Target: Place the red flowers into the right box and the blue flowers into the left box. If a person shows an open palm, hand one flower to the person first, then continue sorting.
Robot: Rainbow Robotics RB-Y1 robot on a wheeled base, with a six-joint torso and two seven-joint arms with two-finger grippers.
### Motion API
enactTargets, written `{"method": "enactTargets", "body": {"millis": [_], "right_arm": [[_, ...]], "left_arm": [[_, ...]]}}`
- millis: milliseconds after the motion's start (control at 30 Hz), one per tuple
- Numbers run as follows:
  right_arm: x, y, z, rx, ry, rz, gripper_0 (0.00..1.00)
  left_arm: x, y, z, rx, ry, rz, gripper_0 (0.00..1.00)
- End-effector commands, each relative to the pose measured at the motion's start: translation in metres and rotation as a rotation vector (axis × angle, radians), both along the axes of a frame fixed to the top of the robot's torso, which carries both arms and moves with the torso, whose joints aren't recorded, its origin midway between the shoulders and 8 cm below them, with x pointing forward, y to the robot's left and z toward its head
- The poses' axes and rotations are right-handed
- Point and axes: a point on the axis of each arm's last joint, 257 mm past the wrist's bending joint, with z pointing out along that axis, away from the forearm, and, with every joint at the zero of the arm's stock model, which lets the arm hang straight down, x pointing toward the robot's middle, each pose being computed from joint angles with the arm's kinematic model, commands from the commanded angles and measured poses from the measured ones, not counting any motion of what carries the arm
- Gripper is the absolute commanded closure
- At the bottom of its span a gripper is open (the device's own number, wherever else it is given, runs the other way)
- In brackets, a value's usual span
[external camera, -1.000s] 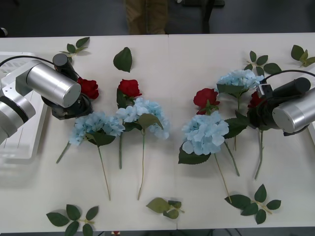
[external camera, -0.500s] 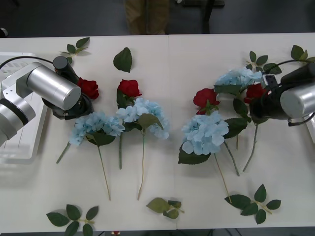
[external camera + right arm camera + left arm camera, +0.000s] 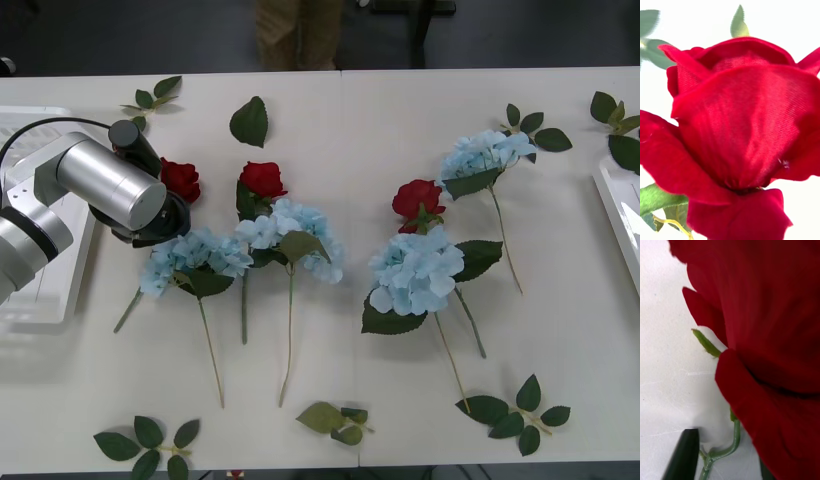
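Left end effector (image 3: pixel 165 215): set low over the leftmost of the red flowers (image 3: pixel 180 179); one black finger (image 3: pixel 683 455) is seen beside its stem, opening cannot be told.
Right end effector: a red bloom (image 3: pixel 737 127) is seen close up; grip cannot be told.
Blue flowers (image 3: pixel 415 270): four laid on the white counter (image 3: pixel 400 110), heads away from the robot, stems running toward it.
Left box (image 3: pixel 30 300): at counter's left edge.
Right box (image 3: pixel 622 215): at right edge.
Room: dark floor beyond.

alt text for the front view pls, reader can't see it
Left gripper sits over a red rose at the table's left, beside the left box. Two more red roses and four blue flowers lie across the white table, with the right box at its right edge.
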Motion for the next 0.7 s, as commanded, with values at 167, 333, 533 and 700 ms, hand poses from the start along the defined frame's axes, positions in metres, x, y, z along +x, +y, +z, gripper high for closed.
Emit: {"method": "enactTargets", "body": {"millis": [167,333,533,700], "right_arm": [[-0.013,-0.112,0.048,-0.165,-0.037,-0.074,1.00],[-0.017,-0.143,0.003,-0.178,-0.031,-0.119,1.00],[-0.015,-0.151,-0.046,-0.169,-0.046,-0.129,1.00],[-0.008,-0.147,-0.058,-0.175,-0.060,-0.121,1.00]], "left_arm": [[-0.048,0.047,-0.053,0.061,0.120,0.023,1.00],[-0.048,0.047,-0.053,0.061,0.120,0.023,1.00],[-0.043,0.043,-0.047,0.055,0.101,0.011,1.00],[-0.026,0.041,-0.003,0.065,0.071,-0.109,1.00]]}}
